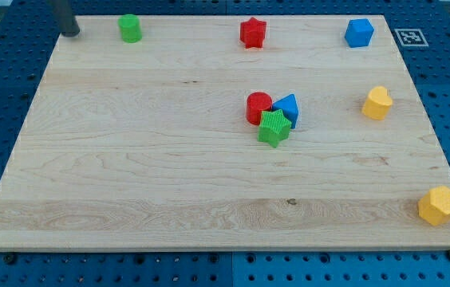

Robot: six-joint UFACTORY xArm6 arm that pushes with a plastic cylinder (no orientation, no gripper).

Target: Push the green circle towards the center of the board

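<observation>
The green circle (130, 28) stands near the board's top left edge. My tip (71, 33) is at the top left corner, to the left of the green circle and apart from it. The rod runs up out of the view's top. A cluster sits right of the board's middle: a red circle (258, 106), a blue triangle (287, 108) and a green star (274, 128), touching one another.
A red star (252, 33) is at the top middle. A blue cube (359, 33) is at the top right. A yellow heart (376, 103) is at the right. A yellow hexagon (440, 206) is at the bottom right corner. The wooden board (129, 175) lies on a blue pegboard.
</observation>
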